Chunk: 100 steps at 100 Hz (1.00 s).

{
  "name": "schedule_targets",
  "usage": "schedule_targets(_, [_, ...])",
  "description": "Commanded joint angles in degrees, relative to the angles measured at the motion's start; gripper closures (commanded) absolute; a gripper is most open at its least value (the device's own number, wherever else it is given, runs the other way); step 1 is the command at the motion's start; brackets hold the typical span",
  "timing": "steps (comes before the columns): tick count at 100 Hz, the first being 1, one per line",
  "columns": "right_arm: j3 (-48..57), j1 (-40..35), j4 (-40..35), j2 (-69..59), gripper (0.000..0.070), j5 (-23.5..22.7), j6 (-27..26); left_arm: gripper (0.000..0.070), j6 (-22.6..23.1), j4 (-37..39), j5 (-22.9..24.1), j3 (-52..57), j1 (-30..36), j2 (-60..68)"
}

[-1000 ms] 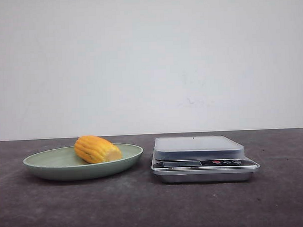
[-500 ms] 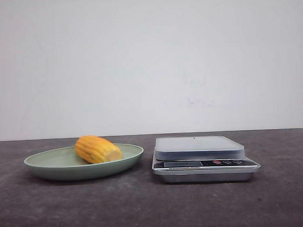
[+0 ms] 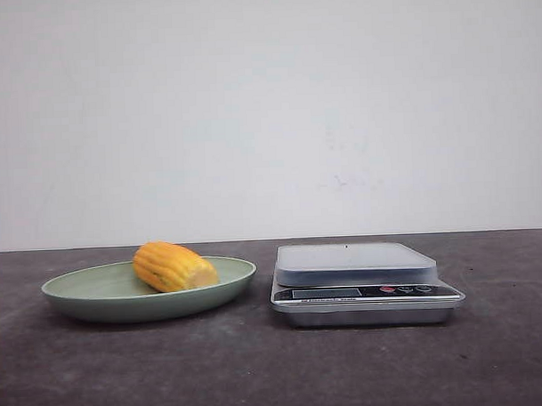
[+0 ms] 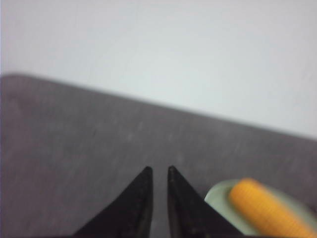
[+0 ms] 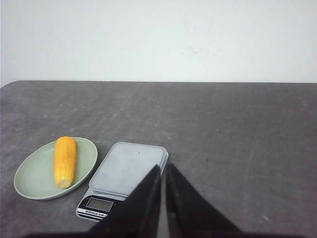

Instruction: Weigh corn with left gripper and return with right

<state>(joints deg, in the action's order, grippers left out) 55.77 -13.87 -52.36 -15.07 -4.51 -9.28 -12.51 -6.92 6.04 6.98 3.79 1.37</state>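
Only the plate, holding the corn, and the scale just beside it occupy the counter. A narrow gap separates them; front, back and right edges lie open.

Yellow-orange corn — sideways on plate

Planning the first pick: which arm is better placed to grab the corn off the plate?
Left. The corn lies on the green plate, left of the scale; the left gripper has it close alongside, while the right gripper hangs high above the near side of the scale.
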Motion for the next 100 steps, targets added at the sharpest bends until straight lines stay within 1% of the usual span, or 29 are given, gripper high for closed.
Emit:
schedule_targets(1, [0.5,-0.1,0.5,-0.2,0.0688,0.0,-0.6,0.0697,2.4,1.8,0.0,-1.3,-0.5,-1.2])
schedule_targets(22, [0.6,-0.1,0.5,-0.2,0.0688,0.0,-0.6,0.0697,3.2,1.4,-0.1,-5.1,-1.6,-1.2])
schedule_targets(33, [0.6,-0.1,0.5,-0.2,0.0688,0.0,-0.6,0.0697,4.6,1.6,-0.1,-6.1,-1.6,-1.2])
schedule_targets(54, [0.6,-0.1,0.5,-0.2,0.0688,0.0,-0.6,0.0697,8.6,-2.7,-0.1,-6.2,-1.6,-1.2])
schedule_targets(57, [0.6,-0.1,0.5,-0.2,0.0688,0.0,-0.6,0.0697,8.7,-3.7,-0.1,-6.2,-1.6,-1.2])
schedule_targets(100, [0.6,-0.1,0.5,-0.2,0.0687,0.0,-0.6,0.0697,8.6,-3.6,-0.3,-6.2,-1.6,-1.2])
